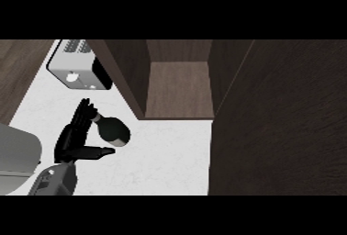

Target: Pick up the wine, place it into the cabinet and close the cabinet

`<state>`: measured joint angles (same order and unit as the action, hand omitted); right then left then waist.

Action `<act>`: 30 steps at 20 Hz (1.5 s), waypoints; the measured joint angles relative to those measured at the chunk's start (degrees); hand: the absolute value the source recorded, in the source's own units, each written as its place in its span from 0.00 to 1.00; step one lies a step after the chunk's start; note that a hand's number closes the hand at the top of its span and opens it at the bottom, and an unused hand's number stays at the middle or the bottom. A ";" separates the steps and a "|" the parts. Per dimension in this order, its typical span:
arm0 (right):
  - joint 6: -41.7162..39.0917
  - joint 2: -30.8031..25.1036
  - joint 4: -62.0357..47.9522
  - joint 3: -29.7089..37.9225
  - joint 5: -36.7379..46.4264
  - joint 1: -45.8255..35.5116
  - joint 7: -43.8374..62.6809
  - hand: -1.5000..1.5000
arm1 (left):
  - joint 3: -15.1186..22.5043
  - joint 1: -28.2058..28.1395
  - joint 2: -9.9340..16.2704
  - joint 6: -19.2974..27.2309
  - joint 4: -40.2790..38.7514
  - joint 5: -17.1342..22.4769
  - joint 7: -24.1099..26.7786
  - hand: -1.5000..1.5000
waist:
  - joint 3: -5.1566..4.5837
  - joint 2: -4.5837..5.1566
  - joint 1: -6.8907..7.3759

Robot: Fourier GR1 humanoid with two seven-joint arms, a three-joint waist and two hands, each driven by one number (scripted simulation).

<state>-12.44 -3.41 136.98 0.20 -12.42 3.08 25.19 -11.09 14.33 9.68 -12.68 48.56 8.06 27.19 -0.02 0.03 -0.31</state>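
The wine bottle (113, 129) is dark with a pale neck and stands on the white counter (169, 156), left of the cabinet. My left hand (75, 135) is just left of it, fingers straight and pointing away, thumb stretched out under the bottle's near end. The fingers (84, 114) run alongside the bottle's neck, and I cannot tell whether they touch it. The cabinet (180, 87) is open, showing a bare brown wooden floor inside. Its dark door (278, 119) swings out toward me on the right. My right hand does not show.
A white and black toaster (78, 66) sits at the back left, close to the cabinet's left wall (125, 78). A grey rounded object (17, 151) is at the left edge beside my forearm. The open door blocks the right side of the counter.
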 measured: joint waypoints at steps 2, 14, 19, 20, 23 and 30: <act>-0.57 0.47 -0.92 -0.33 0.30 0.70 -1.52 0.00 | -0.29 1.66 0.09 -0.39 -5.23 -0.82 3.37 0.00 | -0.01 0.03 -0.09; -1.56 0.93 0.04 -0.70 1.17 2.28 -2.66 0.00 | -2.07 9.49 -0.20 -1.12 -23.92 -2.10 13.86 0.00 | -0.03 0.13 -0.35; -2.05 1.56 0.58 -1.80 2.05 3.97 -3.66 0.00 | -3.34 10.91 -0.15 -4.98 -28.66 -0.80 16.62 0.00 | -0.04 0.12 -0.39; -2.04 1.68 0.37 -1.75 2.25 3.90 -4.06 0.00 | -3.62 12.00 -0.22 -5.26 -30.17 -0.75 17.18 0.00 | -0.05 0.18 -0.52; -1.45 1.21 0.07 -0.97 2.08 2.35 -2.58 0.00 | -3.77 12.65 0.09 -6.20 -32.50 -0.81 18.10 0.00 | -0.05 0.18 -0.48; -2.67 0.40 -0.76 0.97 -0.48 2.28 -3.43 0.00 | -4.32 14.33 0.41 -6.95 -36.97 -1.07 19.99 1.00 | -0.08 0.31 -0.75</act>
<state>-15.11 -3.01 136.22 1.17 -12.90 5.36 21.76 -15.42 28.66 10.08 -19.63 11.59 6.99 47.18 -0.10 0.35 -1.05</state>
